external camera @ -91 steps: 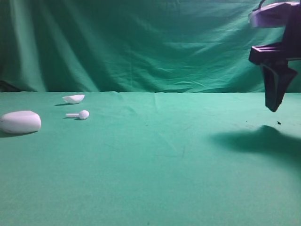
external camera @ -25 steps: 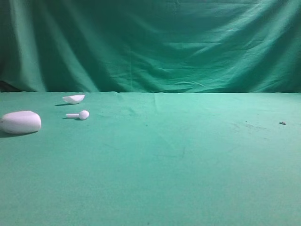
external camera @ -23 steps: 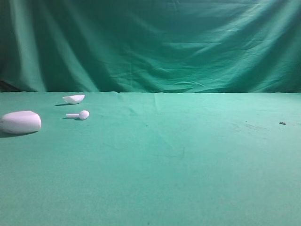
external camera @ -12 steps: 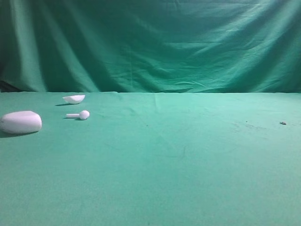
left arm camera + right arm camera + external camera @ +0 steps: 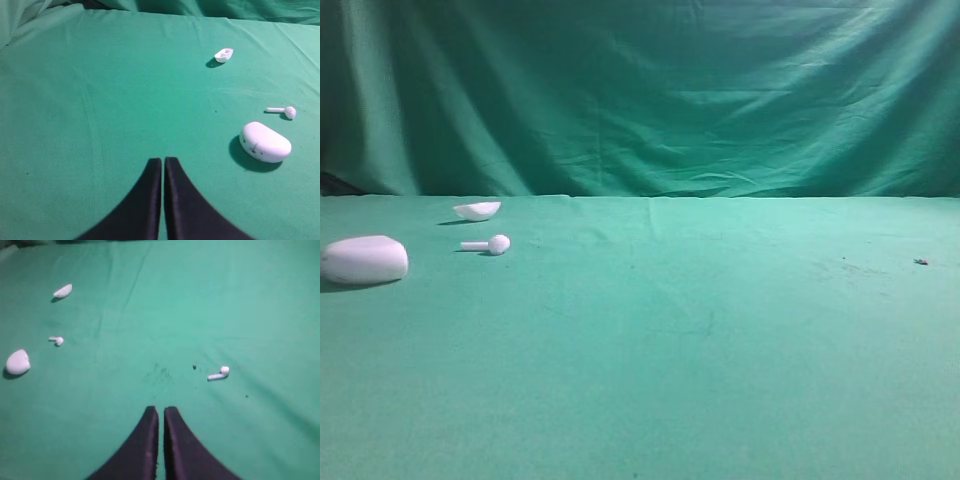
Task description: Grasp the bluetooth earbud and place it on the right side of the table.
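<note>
Bluetooth earbud (image 5: 218,373) now rests on the right; right gripper (image 5: 159,412) has lifted clear, closed, empty — placement looks done.

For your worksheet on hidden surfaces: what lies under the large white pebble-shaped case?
Under the large white pebble-shaped case only green cloth table and the case's shadow show; its covered footprint cannot be seen.

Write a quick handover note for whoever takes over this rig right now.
Left gripper: shut, empty, above the table.
Right gripper: shut, empty, also above the cloth.
Bluetooth earbud: lying on the right side of the table, free of both grippers.
The other earbud, the case and the small white shell sit at the left.
Done: the earbud looks placed.
Left: nothing obvious; confirm the spot is acceptable.
</note>
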You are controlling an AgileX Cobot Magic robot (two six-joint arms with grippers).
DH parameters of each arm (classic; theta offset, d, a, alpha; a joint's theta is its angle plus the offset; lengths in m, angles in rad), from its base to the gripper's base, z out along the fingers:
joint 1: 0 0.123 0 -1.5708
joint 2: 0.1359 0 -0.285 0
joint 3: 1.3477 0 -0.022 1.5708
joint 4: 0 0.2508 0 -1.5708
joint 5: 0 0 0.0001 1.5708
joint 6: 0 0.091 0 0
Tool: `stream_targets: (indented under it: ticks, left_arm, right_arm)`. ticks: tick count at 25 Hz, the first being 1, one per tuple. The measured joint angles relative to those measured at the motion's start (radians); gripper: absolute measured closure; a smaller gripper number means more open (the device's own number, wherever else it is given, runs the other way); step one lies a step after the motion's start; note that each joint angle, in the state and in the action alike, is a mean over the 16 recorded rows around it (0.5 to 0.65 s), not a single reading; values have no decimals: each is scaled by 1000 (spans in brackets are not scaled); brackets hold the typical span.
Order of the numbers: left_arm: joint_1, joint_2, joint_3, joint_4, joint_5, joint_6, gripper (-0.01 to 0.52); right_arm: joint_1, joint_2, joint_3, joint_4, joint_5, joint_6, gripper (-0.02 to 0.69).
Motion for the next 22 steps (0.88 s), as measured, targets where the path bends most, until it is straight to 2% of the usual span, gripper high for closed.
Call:
stream_targets:
  ticks: [14,22]
  left_arm:
    - [0,0,0,0,0,0,514]
    - [0,0,0,0,0,0,514]
  right_arm:
    - [-124,-264,513,-20,-557,-105,665]
    - [-176,-328,717,-21,-693,-102,665]
